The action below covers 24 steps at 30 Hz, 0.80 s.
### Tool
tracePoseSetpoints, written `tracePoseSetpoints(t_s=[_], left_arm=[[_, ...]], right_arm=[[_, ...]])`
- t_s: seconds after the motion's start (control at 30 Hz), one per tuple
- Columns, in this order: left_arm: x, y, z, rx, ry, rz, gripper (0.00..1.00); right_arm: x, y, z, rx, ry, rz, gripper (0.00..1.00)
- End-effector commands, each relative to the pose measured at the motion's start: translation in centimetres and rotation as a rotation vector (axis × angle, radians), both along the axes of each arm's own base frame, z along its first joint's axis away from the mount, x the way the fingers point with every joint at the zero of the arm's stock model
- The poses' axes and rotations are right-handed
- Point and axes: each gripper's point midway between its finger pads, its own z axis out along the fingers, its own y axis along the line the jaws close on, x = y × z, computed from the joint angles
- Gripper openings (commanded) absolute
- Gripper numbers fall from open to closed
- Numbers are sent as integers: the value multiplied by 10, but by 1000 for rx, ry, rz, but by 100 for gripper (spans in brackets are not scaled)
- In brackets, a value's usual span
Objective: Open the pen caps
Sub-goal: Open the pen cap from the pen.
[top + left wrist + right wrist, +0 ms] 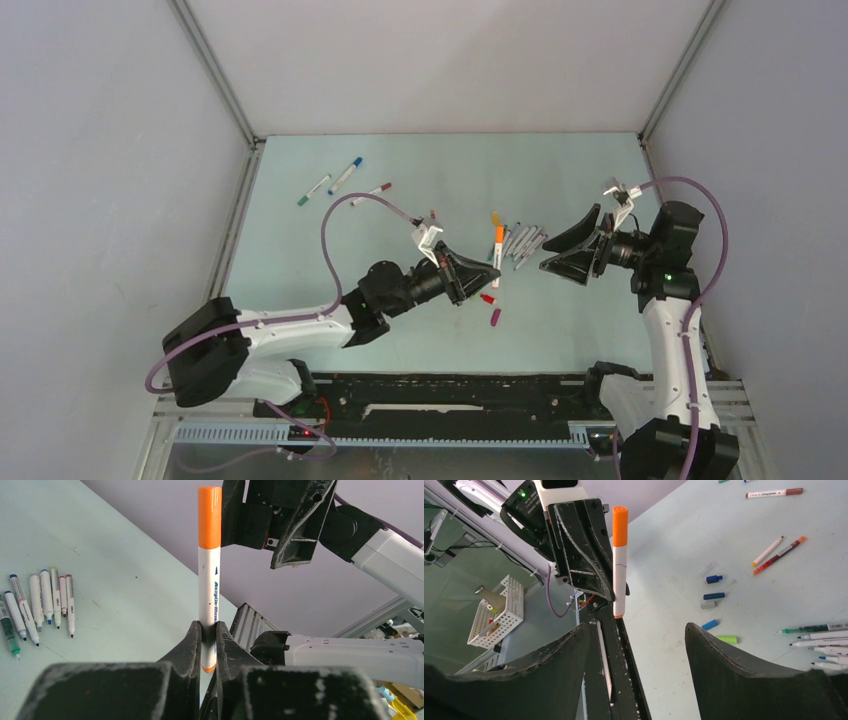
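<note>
Two hands inspected. We find the left hand (208, 630) clamped on an upright orange marker (208, 590), its orange cap (209, 517) on. Facing it, the right hand (636, 630) stands wide open, holding nothing. Loose pen caps (714, 579) lie on the tabletop (674, 545).

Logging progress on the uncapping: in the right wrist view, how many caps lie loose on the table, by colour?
blue caps: 3
grey cap: 1
green cap: 1
Total: 5
</note>
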Motion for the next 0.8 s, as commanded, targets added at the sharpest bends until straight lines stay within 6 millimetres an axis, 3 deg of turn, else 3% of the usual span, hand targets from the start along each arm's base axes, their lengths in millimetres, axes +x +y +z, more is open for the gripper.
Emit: tracePoseSetpoints(t_s=[0.0, 0.4, 0.77], left_arm=[[6, -8, 43, -98, -71, 24, 0], [15, -32, 50, -115, -45, 67, 0], [13, -49, 53, -113, -30, 44, 0]], right_arm=[[8, 0, -2, 5, 36, -36, 71], [16, 16, 6, 39, 107, -66, 65], [10, 26, 12, 53, 121, -28, 56]])
